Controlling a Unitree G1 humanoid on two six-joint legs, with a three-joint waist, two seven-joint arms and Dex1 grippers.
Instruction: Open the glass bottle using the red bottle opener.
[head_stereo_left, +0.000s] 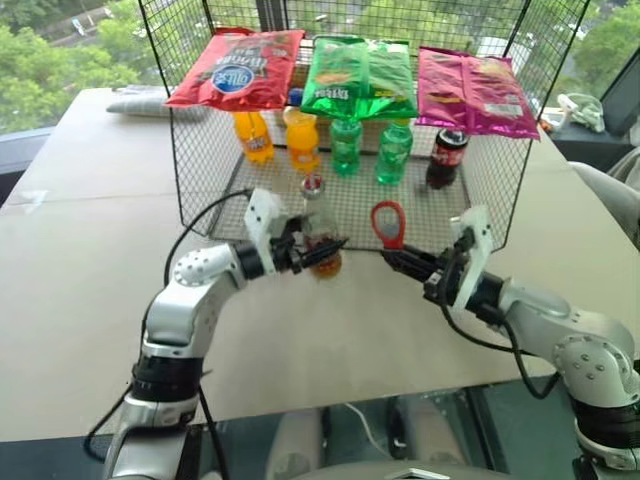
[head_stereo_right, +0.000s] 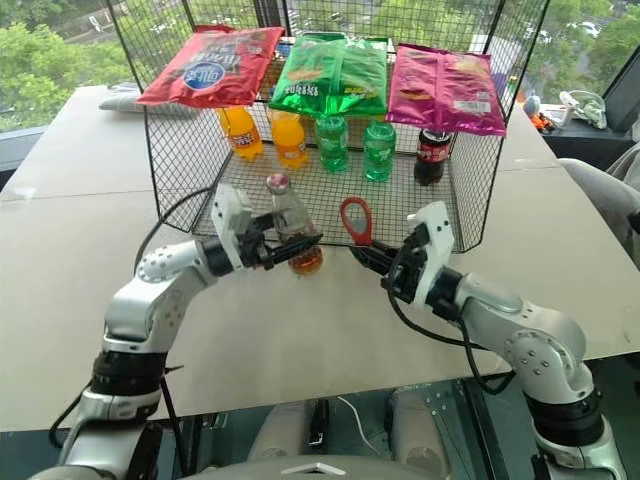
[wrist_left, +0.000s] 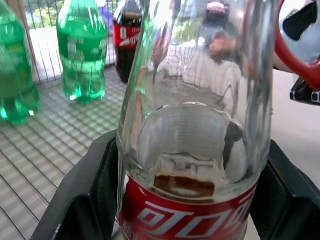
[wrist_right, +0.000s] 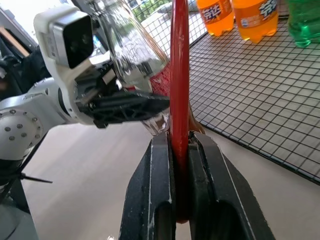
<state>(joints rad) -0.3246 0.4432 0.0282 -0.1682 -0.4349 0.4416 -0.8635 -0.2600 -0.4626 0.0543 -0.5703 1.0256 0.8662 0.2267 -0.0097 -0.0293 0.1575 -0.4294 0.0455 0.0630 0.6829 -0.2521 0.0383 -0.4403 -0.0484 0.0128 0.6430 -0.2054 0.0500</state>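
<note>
Both tools in hand, cap still on.
Our left claw (head_stereo_left: 318, 248) grips the glass bottle (head_stereo_left: 320, 228); our right claw (head_stereo_left: 392, 254) pinches the red bottle opener (head_stereo_left: 388, 223) beside it, not yet hooked.

This looks like a test room or lab in a high building, arranged as a small shop display. A wire rack (head_stereo_left: 200, 170) stands on a plain beige counter (head_stereo_left: 80, 260). It carries snack bags (head_stereo_left: 238, 66) on top and soft-drink bottles (head_stereo_left: 346, 145) inside. Large windows (head_stereo_left: 60, 50) behind show green treetops below.
</note>
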